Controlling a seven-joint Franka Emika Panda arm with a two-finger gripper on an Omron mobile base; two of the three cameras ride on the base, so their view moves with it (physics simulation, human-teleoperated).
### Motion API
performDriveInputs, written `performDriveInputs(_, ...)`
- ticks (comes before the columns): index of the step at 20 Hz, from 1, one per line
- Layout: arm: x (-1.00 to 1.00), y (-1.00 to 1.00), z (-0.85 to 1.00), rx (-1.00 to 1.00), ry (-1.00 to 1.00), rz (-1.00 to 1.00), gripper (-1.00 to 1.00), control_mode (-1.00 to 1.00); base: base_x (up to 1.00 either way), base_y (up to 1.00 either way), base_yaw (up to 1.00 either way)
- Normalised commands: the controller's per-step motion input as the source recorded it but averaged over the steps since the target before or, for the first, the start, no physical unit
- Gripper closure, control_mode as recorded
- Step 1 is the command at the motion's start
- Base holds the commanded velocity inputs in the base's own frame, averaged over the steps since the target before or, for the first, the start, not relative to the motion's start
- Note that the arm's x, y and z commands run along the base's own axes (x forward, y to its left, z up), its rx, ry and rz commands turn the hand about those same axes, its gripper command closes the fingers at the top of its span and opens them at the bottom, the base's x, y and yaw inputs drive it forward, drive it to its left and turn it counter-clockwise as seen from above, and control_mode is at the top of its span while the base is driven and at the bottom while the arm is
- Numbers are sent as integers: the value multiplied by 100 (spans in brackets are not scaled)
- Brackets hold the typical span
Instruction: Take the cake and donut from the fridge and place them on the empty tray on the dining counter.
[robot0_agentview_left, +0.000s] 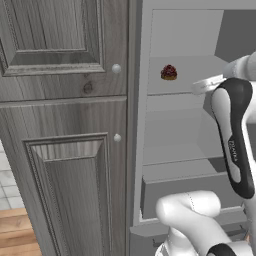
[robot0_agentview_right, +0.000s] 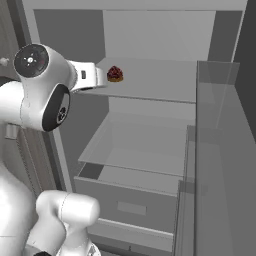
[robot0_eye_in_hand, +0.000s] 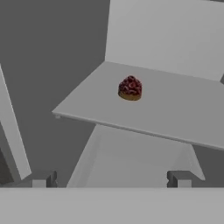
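While the gripper (robot0_eye_in_hand: 111, 178) hangs w/ jaws spread wide & holding nothing, the cake (robot0_eye_in_hand: 130, 88) sits on the upper shelf (robot0_eye_in_hand: 175, 113) inside the open fridge (robot0_agentview_right: 150, 30), apart from the fingertips (robot0_eye_in_hand: 179, 178).

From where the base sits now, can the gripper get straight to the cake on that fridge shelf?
Probably yes. The cake sits alone on the upper shelf of the open fridge, nothing beside it or in front. The gripper is open and aimed at it from outside the shelf edge, so the approach looks free.
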Motion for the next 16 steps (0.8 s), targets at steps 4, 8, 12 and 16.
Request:
performDriveInputs(4, 46, 0, 4, 0, 2, 2, -100, -100, 0, 0, 0)
performDriveInputs(8, 50, 0, 0, 0, 1, 5, -100, -100, 0, 0, 0)
performDriveInputs(12, 41, 0, -3, 0, 0, 7, -100, -100, 0, 0, 0)
performDriveInputs(16, 34, 0, -3, 0, 0, 8, -100, -100, 0, 0, 0)
